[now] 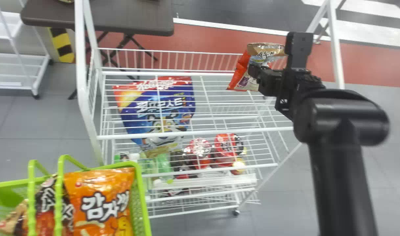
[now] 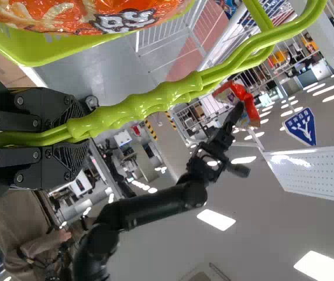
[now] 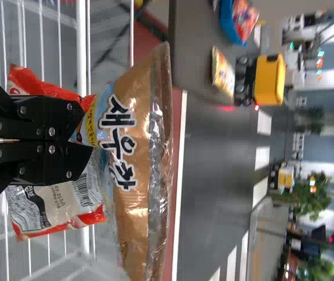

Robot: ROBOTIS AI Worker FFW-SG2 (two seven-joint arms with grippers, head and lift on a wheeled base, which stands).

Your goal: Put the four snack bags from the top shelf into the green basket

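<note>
The right gripper (image 1: 256, 70), at two o'clock, clamps one snack bag (image 1: 264, 50), possibly two. The left gripper (image 2: 80, 136) clamps both handles (image 2: 149, 100) of the green basket (image 1: 142, 200), eight o'clock, two bags (image 1: 99, 200) inside.

This looks like a lab with a shop-style wire rack (image 1: 80, 55) and (indoors, mind you) painted crossing stripes (image 1: 377, 32).

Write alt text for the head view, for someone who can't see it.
The right tool grips red and tan snack packaging over a white wire rack's top shelf; at lower left, a green basket holds an orange snack bag and a darker one.
</note>
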